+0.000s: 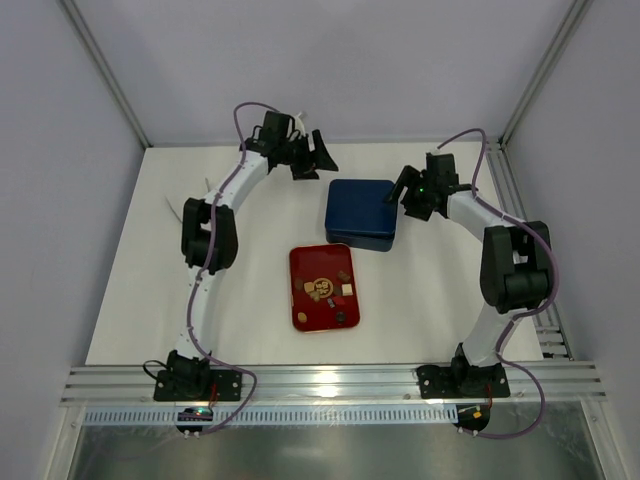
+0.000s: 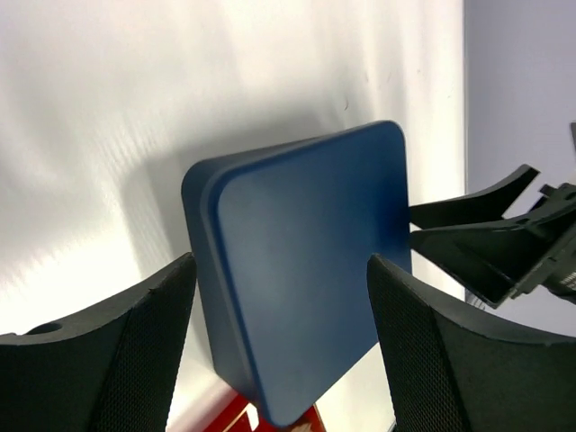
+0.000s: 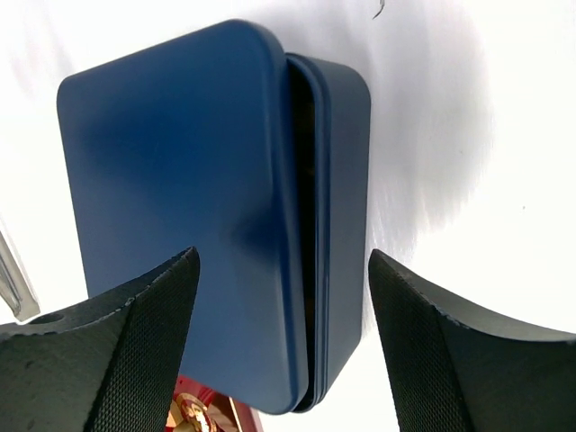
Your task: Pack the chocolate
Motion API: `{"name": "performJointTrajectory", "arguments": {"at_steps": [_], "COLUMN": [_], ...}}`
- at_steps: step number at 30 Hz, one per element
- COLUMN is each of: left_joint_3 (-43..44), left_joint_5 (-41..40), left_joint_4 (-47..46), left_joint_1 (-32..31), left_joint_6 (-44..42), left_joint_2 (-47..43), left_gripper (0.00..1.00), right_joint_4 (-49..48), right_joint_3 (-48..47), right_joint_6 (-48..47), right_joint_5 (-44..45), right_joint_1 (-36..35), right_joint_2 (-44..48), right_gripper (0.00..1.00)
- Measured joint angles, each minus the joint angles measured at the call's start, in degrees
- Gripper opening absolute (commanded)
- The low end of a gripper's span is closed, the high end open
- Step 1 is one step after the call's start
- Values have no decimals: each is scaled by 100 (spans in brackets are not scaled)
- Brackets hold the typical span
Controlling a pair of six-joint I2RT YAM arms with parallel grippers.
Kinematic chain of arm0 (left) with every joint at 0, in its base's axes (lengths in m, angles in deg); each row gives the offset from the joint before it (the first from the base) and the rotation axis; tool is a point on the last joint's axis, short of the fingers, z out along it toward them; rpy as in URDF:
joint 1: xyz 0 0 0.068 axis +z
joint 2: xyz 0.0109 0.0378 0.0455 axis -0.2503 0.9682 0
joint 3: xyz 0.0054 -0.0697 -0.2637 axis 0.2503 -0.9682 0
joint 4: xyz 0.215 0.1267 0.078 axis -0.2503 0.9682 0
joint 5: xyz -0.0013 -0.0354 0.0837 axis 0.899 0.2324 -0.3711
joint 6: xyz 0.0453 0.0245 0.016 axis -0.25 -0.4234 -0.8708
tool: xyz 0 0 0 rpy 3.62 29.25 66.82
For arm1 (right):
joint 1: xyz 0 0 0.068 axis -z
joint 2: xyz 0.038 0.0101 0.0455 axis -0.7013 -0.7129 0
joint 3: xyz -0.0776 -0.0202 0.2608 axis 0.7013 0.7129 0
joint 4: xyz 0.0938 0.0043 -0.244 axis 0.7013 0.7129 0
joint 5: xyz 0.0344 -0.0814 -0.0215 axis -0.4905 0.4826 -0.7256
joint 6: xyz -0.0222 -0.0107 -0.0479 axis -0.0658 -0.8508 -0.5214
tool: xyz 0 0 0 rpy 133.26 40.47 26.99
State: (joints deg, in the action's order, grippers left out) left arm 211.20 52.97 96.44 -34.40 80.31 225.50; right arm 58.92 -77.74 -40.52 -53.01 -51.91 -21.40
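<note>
left hand [image 1: 315,163]: open, fingers wide, nothing btwn them. It sits over the far side of the surface [image 1: 140,300], just past the far-left corner of the dark blue box [image 1: 360,212]. Its wrist cam shows the box well beyond the fingers, so it looks clear of it.

right hand [image 1: 400,193]: also open, nothing held. It's at the box's right edge, near the far corner. Left wrist cam shows its fingertips right at that edge; contact or just off, can't tell.

box: lid [image 3: 180,171] is on top of base [image 3: 346,207]. Right wrist cam shows a dark gap btwn lid and base along one long side, so lid looks slightly offset. Fully seated or not, can't tell. Inside is hidden.

chocolate pcs [image 1: 346,290]: on the red tray [image 1: 300,310], approx half a dozen, brown/tan, scattered from mid-tray toward its near edge. Too small in top cam for exact count or shapes.

Tray lies flat on the surface, front-left of the box, its far edge just beside the box's near edge. Touching vs small gap isn't clear. A red tray corner peeks out past the box in both wrist views. Tray is well apart from both hands.
</note>
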Motion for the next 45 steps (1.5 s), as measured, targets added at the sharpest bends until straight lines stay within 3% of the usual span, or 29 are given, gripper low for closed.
{"name": "performJointTrajectory", "arguments": {"at_steps": [12, 45], "left_joint_3": [-92, -385], "left_joint_5": [282, 140], "left_joint_4": [-1130, -1766], "left_joint_1": [39, -66], "left_joint_6": [898, 1676], "left_joint_2": [404, 636], "left_gripper": [75, 72], "right_joint_4": [-385, -1034], "right_joint_3": [-168, -308], "right_joint_6": [315, 876], "right_joint_5": [-293, -704], "right_joint_1": [140, 201], "right_joint_2": [-527, -938], "right_gripper": [88, 94]}}
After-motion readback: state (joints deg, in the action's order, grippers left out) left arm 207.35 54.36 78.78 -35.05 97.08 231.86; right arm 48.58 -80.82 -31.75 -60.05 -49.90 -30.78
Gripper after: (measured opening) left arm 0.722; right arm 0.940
